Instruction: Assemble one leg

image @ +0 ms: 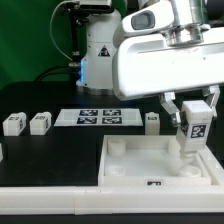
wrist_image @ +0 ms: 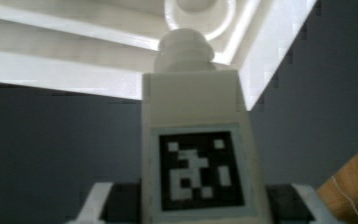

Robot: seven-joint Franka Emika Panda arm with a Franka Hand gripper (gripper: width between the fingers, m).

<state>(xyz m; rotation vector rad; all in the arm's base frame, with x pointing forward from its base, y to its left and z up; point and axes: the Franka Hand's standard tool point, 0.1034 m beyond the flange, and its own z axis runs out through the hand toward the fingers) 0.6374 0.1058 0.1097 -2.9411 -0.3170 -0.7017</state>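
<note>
My gripper is shut on a leg, a small white block with a black-and-white marker tag, and holds it upright over the right part of the large white tray-like panel. In the wrist view the leg fills the middle, its rounded tip near a round corner socket of the panel. The grey fingers press its two sides. Three more legs lie on the black table: two at the exterior view's left and one by the panel's far edge.
The marker board lies flat on the table behind the panel. The arm's large white body hangs above the right side. Green backdrop behind. Another white part shows at the far left edge.
</note>
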